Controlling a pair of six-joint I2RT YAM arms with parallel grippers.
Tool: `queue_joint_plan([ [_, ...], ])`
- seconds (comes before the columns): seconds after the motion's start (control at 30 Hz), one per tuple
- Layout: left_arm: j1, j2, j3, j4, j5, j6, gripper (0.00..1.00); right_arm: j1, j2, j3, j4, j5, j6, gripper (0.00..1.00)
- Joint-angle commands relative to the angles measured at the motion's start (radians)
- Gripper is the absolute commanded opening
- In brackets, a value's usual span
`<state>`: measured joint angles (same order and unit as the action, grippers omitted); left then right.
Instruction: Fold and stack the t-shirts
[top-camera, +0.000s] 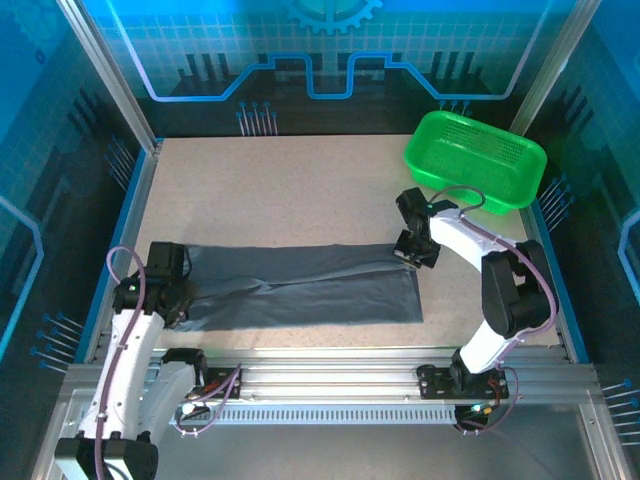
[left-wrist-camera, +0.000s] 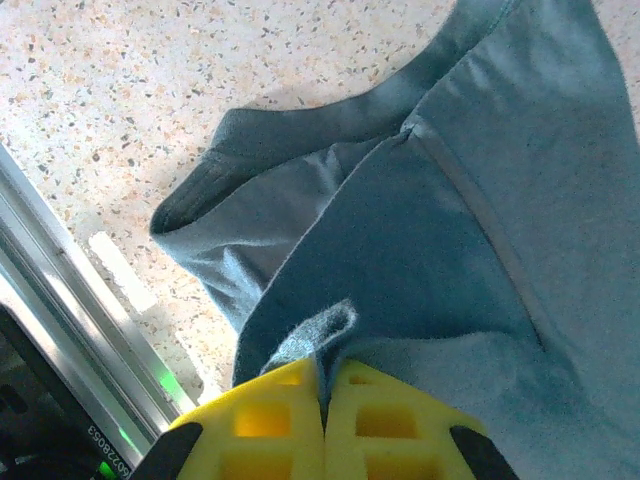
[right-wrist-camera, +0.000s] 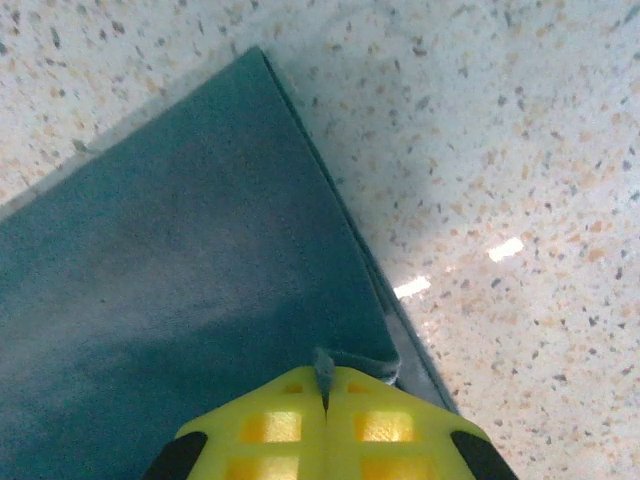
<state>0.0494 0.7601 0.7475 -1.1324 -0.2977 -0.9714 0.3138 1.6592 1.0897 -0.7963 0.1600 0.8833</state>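
Note:
A dark slate-grey t-shirt (top-camera: 300, 285) lies folded into a long band across the near half of the table. At its left end my left gripper (top-camera: 178, 298) is shut on the t-shirt; in the left wrist view a small loop of the t-shirt (left-wrist-camera: 440, 250) sticks up between the yellow fingertips (left-wrist-camera: 280, 420), with the collar and a sleeve beyond. My right gripper (top-camera: 412, 252) is shut on the shirt's far right corner. The right wrist view has a pinch of the t-shirt (right-wrist-camera: 180, 300) hem between the closed yellow pads (right-wrist-camera: 380, 425).
A bright green mesh basket (top-camera: 476, 160) stands at the back right of the speckled table (top-camera: 280, 190). An aluminium rail (top-camera: 330, 378) runs along the near edge, and a metal frame edge (left-wrist-camera: 60, 320) lies close to the left gripper.

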Motion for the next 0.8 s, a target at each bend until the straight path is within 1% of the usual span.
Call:
queue_joint_plan([
  [0.0, 0.004, -0.004, -0.016, -0.026, 0.018, -0.027, 0.0, 0.02, -0.039, -0.02, -0.052, 0.047, 0.029, 0.0],
  [0.07, 0.004, 0.002, -0.026, -0.022, 0.039, -0.038, 0.0, 0.023, -0.052, -0.03, -0.054, 0.055, 0.034, 0.03],
  [0.1, 0.003, 0.005, -0.029, -0.022, 0.05, -0.045, 0.0, 0.023, -0.058, -0.036, -0.056, 0.053, 0.034, 0.07],
  [0.13, 0.003, 0.009, -0.03, -0.026, 0.059, -0.055, 0.0, 0.024, -0.066, -0.04, -0.063, 0.055, 0.036, 0.15],
  [0.17, 0.003, 0.011, -0.03, -0.027, 0.065, -0.063, 0.04, 0.023, -0.076, -0.046, -0.067, 0.055, 0.038, 0.21],
  [0.2, 0.003, 0.011, -0.025, -0.022, 0.075, -0.066, 0.15, 0.024, -0.094, -0.054, -0.069, 0.057, 0.042, 0.29],
  [0.23, 0.003, 0.012, -0.015, -0.013, 0.085, -0.067, 0.23, 0.023, -0.115, -0.063, -0.07, 0.062, 0.045, 0.33],
  [0.3, 0.003, 0.025, 0.017, 0.003, 0.091, -0.061, 0.29, 0.024, -0.161, -0.077, -0.072, 0.067, 0.053, 0.33],
  [0.33, 0.003, 0.041, 0.039, 0.013, 0.089, -0.053, 0.3, 0.022, -0.181, -0.079, -0.07, 0.068, 0.055, 0.32],
  [0.43, 0.004, 0.103, 0.09, 0.073, 0.094, -0.026, 0.3, 0.026, -0.211, -0.073, -0.048, 0.052, 0.049, 0.26],
  [0.5, 0.012, 0.156, 0.108, 0.137, 0.116, -0.011, 0.3, 0.028, -0.197, -0.066, -0.005, 0.016, 0.03, 0.21],
  [0.6, 0.057, 0.276, 0.127, 0.25, 0.188, -0.003, 0.32, 0.031, -0.133, -0.036, 0.039, -0.045, 0.011, 0.11],
  [0.7, 0.109, 0.437, 0.149, 0.375, 0.301, 0.019, 0.33, 0.032, -0.062, -0.015, 0.078, -0.102, 0.001, 0.1],
  [0.77, 0.136, 0.545, 0.177, 0.445, 0.383, 0.026, 0.32, 0.031, -0.013, 0.008, 0.088, -0.129, -0.005, 0.12],
])
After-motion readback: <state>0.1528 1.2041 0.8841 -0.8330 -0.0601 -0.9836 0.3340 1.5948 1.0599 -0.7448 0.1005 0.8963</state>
